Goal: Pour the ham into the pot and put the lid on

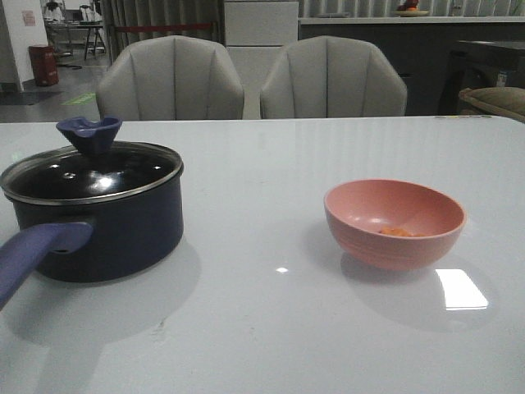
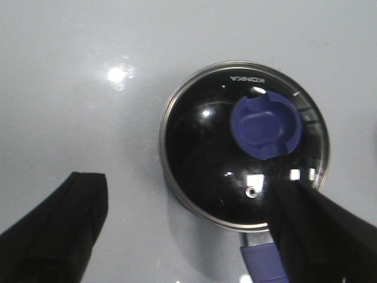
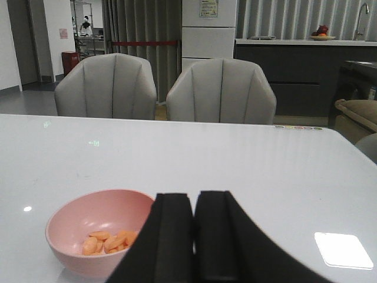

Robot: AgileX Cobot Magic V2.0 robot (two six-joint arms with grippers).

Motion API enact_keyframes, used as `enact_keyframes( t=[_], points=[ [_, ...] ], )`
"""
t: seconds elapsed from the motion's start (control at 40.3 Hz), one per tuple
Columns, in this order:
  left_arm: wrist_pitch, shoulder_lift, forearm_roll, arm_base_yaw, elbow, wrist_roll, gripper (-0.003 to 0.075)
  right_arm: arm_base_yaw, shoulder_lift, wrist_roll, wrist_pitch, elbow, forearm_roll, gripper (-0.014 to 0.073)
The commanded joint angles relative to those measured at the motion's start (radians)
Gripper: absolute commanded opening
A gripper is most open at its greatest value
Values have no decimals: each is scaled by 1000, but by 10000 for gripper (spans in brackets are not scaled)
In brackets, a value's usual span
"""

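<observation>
Two grippers are standing by: left gripper (image 2: 182, 230), jaws spread, hovering over the lid (image 2: 244, 144) should centre on its knob (image 2: 265, 125) before lifting, while right gripper (image 3: 194, 236), jaws pressed together, is waiting beside the bowl (image 3: 97, 233).

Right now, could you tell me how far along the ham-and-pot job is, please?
Nothing is done yet. The ham lies in the pink bowl, and the lid sits on the pot. The left pincer is open above the lid, holding nothing; the right pincer is shut and empty beside the bowl. Left: lift the lid, pour, cover.
</observation>
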Motion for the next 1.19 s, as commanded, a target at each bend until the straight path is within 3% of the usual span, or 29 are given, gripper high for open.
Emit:
enact_keyframes(
  t=[0.0,0.373,0.571,1.167],
  points=[
    [-14,65,-17,-67,-92,-39,595,0,-20,-3,-73,-5,-12,150],
    [30,279,213,-257,-265,-313,594,0,-20,-3,-73,-5,-12,150],
    [97,365,213,-260,-330,-360,594,0,-20,-3,-73,-5,-12,150],
    [116,477,216,-251,-364,-402,594,0,-20,-3,-73,-5,-12,150]
  ],
)
